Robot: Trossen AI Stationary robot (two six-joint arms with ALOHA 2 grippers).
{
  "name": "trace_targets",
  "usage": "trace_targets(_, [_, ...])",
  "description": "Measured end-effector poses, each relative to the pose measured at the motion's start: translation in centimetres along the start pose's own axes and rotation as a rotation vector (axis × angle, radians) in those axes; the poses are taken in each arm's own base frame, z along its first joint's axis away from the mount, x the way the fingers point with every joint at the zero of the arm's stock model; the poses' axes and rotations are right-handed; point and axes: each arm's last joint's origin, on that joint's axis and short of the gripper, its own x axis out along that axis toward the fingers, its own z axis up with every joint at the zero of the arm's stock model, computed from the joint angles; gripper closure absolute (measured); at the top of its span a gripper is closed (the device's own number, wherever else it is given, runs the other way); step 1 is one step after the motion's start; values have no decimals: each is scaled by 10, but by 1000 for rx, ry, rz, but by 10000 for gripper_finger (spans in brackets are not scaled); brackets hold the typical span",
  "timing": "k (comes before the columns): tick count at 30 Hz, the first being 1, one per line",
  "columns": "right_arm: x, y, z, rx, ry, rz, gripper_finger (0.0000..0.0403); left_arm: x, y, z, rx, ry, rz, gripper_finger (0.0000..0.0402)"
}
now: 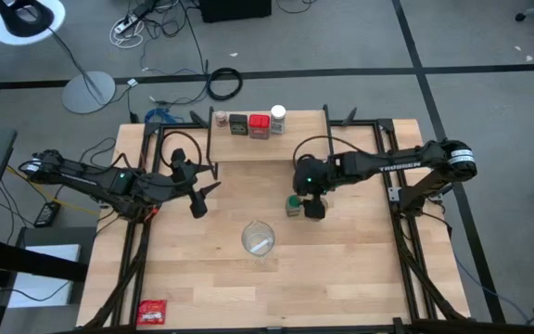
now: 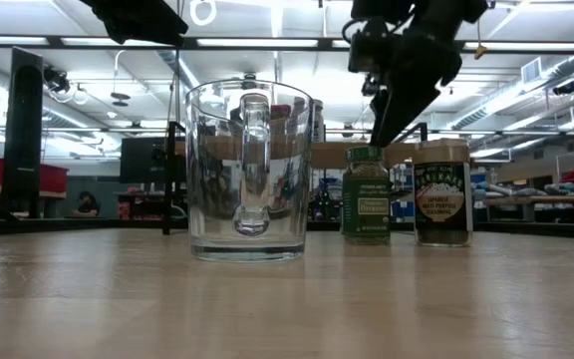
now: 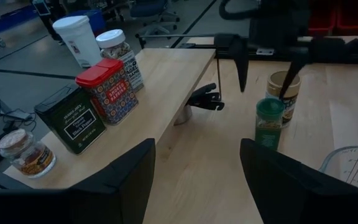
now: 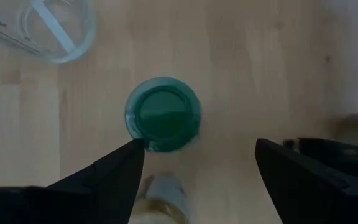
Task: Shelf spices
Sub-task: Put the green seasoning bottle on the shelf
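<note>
From above you see the light wooden table (image 1: 341,278) on a grey floor crossed by dark tape lines, with cables and a round lamp base (image 1: 88,92) beyond its far edge. The shelf (image 1: 299,139) sits at the far middle of the table, and four spices stand in a row on it: a tiny brownish jar (image 1: 221,119), a dark green tin (image 1: 238,124), a red tin (image 1: 259,125) and a white-lidded jar (image 1: 278,118). Your right gripper (image 1: 312,206) hangs over the green-lidded jar (image 1: 293,203) near the table's middle, with a glass mug (image 1: 258,238) nearer the front and a red packet (image 1: 153,312) at the front left corner. Your left gripper (image 1: 197,193) waits to the left of the shelf. At table height, the mug (image 2: 249,170) stands in front, the green-lidded jar (image 2: 366,194) and the tan-lidded jar (image 2: 442,192) beside each other behind it, and a workshop with ceiling lights fills the background. Your left wrist camera shows the left fingers (image 3: 118,180) spread wide and empty, facing the shelf (image 3: 173,81). Your right wrist camera looks down on the green lid (image 4: 163,114), with the right fingers (image 4: 107,174) wide apart, holding nothing.
</note>
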Motion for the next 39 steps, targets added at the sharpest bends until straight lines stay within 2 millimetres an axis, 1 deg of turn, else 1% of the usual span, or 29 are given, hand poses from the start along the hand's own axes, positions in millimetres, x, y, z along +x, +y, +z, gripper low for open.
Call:
trace_targets(3, [8, 4, -2, -5, -46, 9, 97, 0, 0, 0, -1, 0, 0, 161])
trace_targets(8, [13, 6, -2, 23, -98, 42, 97, 0, 0, 0, -3, 0, 0, 161])
trace_targets(16, [24, 13, -1, 31, -77, 108, 97, 0, 0, -1, -1, 4, 1, 161])
trace_targets(21, [30, 15, 3, 57, -109, 113, 97, 0, 0, -1, 1, 5, 1, 161])
trace_targets(32, [62, 19, 3, 51, -60, 113, 96, 0, 0, -1, 2, 7, 1, 161])
trace_targets(34, [63, 19, 2, 44, -57, 114, 104, 0, 0, -1, 3, 8, 1, 161])
trace_targets(36, [63, 19, 3, 43, -65, 115, 123, 0, 0, -1, 2, 7, 1, 161])
trace_targets(39, [63, 19, 3, 41, -66, 117, 179, 0, 0, -1, 2, 7, 1, 161])
